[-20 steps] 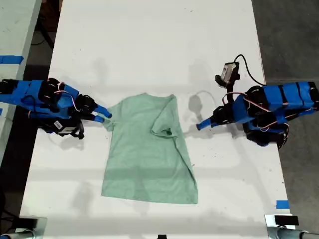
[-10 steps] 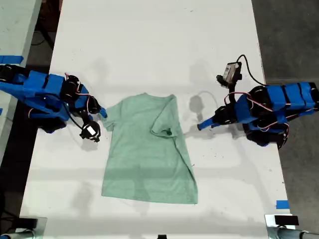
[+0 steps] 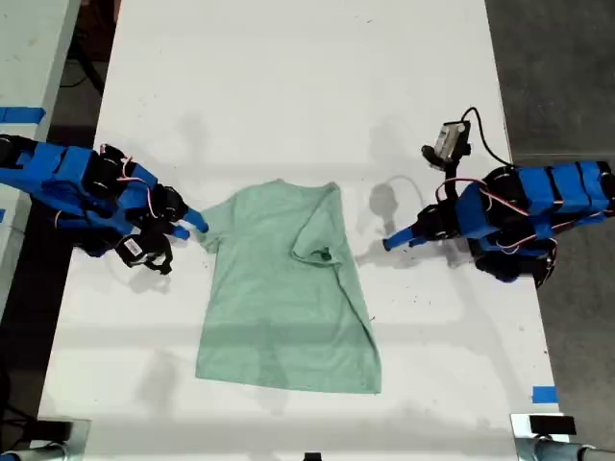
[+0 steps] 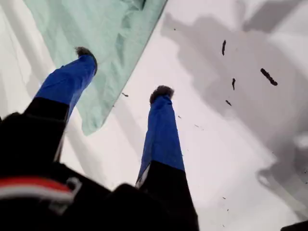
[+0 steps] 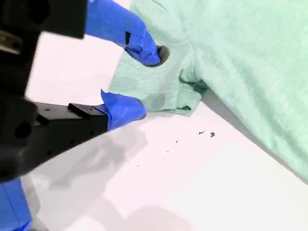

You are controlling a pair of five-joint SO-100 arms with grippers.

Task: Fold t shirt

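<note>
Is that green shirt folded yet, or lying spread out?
Partly folded. The t shirt has one sleeve side turned in over its body; the other sleeve lies spread on the table.

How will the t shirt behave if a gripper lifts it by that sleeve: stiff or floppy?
Likely floppy: the t shirt already lies folded over on one side with soft creases. Probably light, thin cloth. Lifted at the sleeve by my second gripper, it would likely drape and drag.

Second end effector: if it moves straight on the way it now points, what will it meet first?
The t shirt. My second end effector is open right at the sleeve, so the cloth probably comes first.
</note>
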